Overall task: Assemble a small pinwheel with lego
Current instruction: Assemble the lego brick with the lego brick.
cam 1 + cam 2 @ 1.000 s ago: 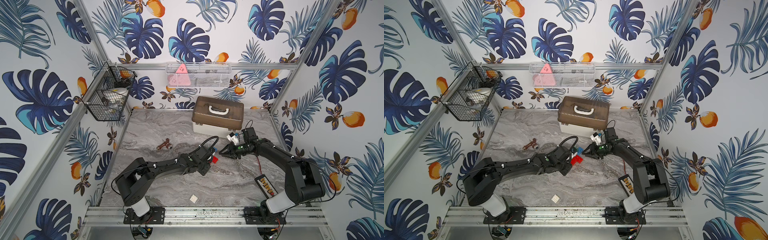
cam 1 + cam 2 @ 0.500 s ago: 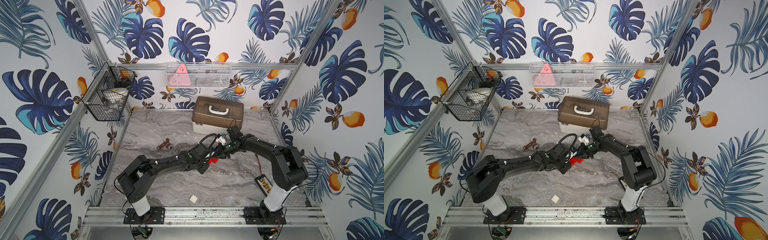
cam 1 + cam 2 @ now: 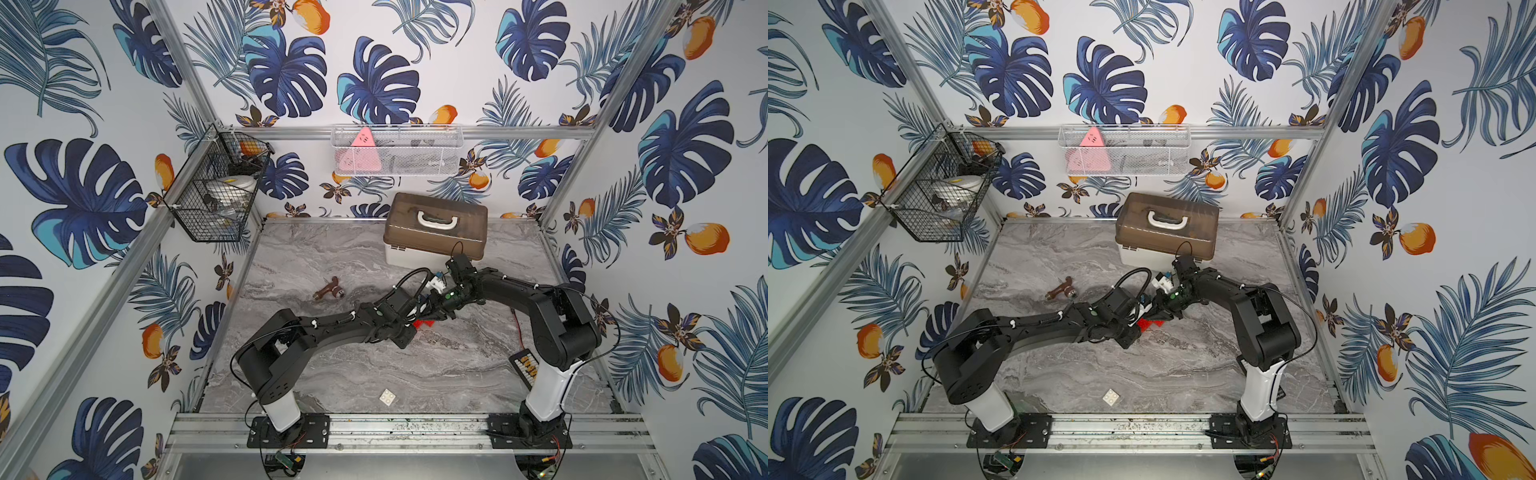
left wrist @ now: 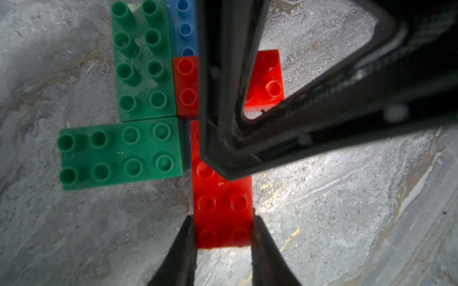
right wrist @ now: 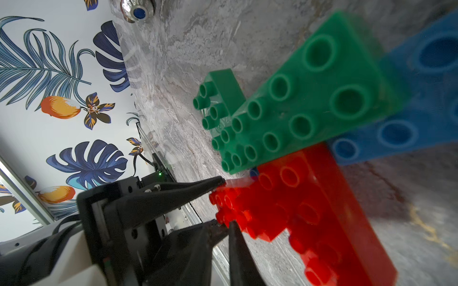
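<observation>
The lego cluster (image 4: 148,138) lies flat mid-table as a part-built pinwheel: two green bricks (image 4: 143,74) at a right angle, a blue brick (image 4: 184,27) and two red bricks. My left gripper (image 4: 223,222) is shut on the end of the longer red brick (image 4: 223,205). My right gripper (image 4: 223,170) is closing, its tips still slightly apart over that red brick. In both top views the grippers meet over the red bricks (image 3: 424,323) (image 3: 1150,324). The white square brick (image 3: 387,397) (image 3: 1111,398) lies alone near the front rail.
A box with a brown lid (image 3: 436,232) stands at the back right. A small brown object (image 3: 328,291) lies left of the arms. A black tray with yellow beads (image 3: 524,368) sits by the right arm's base. Wire baskets (image 3: 216,195) (image 3: 395,153) hang on the walls.
My right arm has swung left from beside the bricks over them, and its jaws are closing. My left gripper has kept its hold on the red brick.
</observation>
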Action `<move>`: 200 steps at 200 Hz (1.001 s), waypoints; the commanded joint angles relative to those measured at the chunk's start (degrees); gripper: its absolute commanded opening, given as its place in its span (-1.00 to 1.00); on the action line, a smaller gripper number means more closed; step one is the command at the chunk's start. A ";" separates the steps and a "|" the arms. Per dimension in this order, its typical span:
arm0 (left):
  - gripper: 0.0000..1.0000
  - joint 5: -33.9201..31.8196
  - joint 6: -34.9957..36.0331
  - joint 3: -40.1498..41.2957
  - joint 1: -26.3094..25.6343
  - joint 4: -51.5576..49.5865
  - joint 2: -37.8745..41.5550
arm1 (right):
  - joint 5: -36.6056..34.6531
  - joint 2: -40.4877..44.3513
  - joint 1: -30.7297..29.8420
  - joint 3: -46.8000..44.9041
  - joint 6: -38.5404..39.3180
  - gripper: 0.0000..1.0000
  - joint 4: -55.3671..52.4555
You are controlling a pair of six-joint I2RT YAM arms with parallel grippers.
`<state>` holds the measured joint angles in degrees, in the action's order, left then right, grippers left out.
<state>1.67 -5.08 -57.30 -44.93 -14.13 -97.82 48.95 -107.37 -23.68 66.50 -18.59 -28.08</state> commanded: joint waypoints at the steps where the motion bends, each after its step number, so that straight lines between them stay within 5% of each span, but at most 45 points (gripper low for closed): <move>1: -1.00 0.26 -0.44 -0.69 0.39 1.50 -0.15 | -0.57 -0.57 -0.14 0.82 1.25 -0.67 -1.14; 98: -1.00 2.52 -1.85 0.05 1.02 2.51 -0.95 | -0.74 -2.86 -0.50 0.74 -2.30 -0.69 1.64; 200: -1.00 3.02 -0.80 -2.58 1.47 1.35 -1.17 | -8.93 -5.52 -0.76 1.08 -2.24 -0.71 -3.91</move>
<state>3.27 -6.31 -57.95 -43.79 -14.66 -99.20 49.39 -111.66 -24.21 68.05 -20.58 -28.21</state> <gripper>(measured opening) 0.323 0.151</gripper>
